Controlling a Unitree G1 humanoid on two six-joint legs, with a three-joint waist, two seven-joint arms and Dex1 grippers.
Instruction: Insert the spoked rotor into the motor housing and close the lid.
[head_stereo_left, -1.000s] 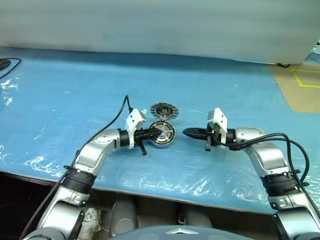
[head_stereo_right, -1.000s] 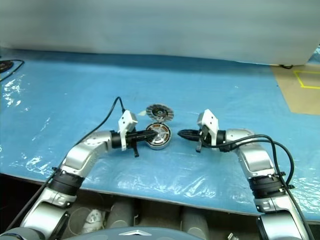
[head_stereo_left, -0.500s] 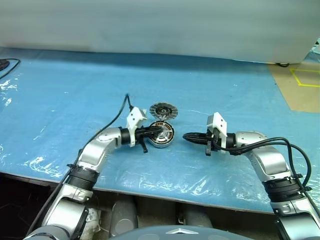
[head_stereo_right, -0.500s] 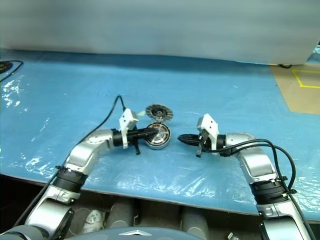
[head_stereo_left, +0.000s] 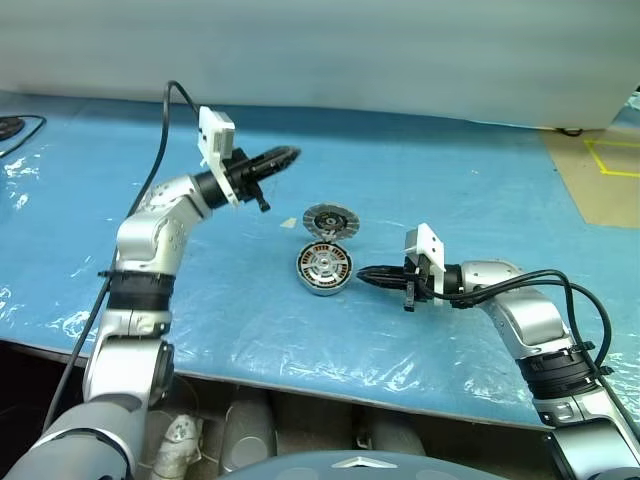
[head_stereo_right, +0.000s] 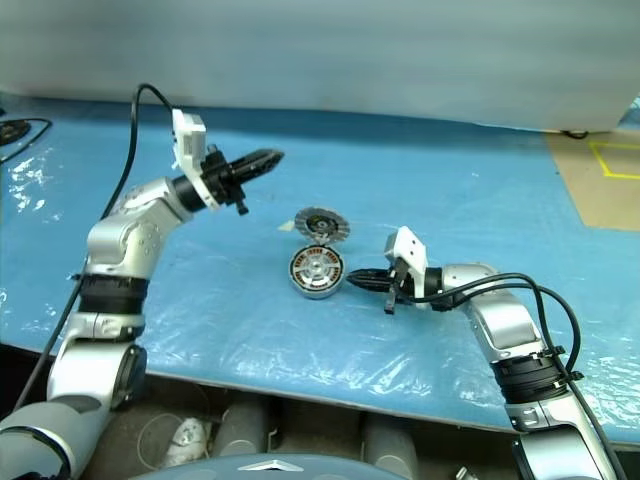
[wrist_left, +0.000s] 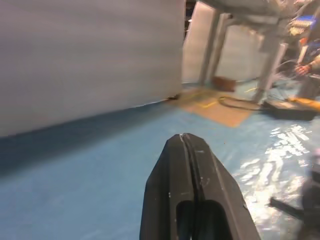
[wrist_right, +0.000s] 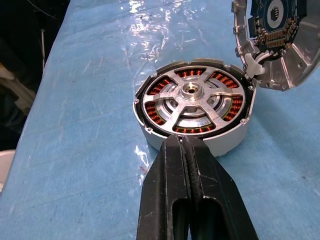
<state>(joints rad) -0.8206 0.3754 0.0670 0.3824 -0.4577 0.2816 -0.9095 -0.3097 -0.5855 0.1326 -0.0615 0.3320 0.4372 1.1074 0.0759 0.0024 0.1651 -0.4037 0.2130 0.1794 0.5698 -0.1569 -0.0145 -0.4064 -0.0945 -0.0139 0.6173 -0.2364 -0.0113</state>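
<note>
1. The spoked rotor (wrist_right: 192, 102), a flat silver wheel-like disc with a black rim and a centre hub, sat inside the motor housing (wrist_right: 226, 144), a round metal ring lined with copper-brown windings. Its face looked level with the housing rim, so the insertion step was judged complete.

2. The lid (head_stereo_left: 329, 219), a silver-grey round disc with dark radial lines and a dark hub, was not on the housing. It lay just beyond the housing on the far side, tilted, with one edge at the housing rim in the right wrist view. Closing the lid was judged the step left to do.

3. Both parts rested near the middle of the tabletop (head_stereo_left: 470, 190), which was covered in blue sheeting.

4. The right claw (head_stereo_left: 364, 273) was clenched and held nothing. It lay low over the tabletop just to the right of the housing, tips aimed at the housing's side wall, close to it; contact could not be confirmed.

5. The left claw (head_stereo_left: 287, 154) was clenched and empty. It hung raised above the tabletop, far and to the left of the lid and housing, well apart from both.

6. Neither claw held the lid at this moment.
</note>
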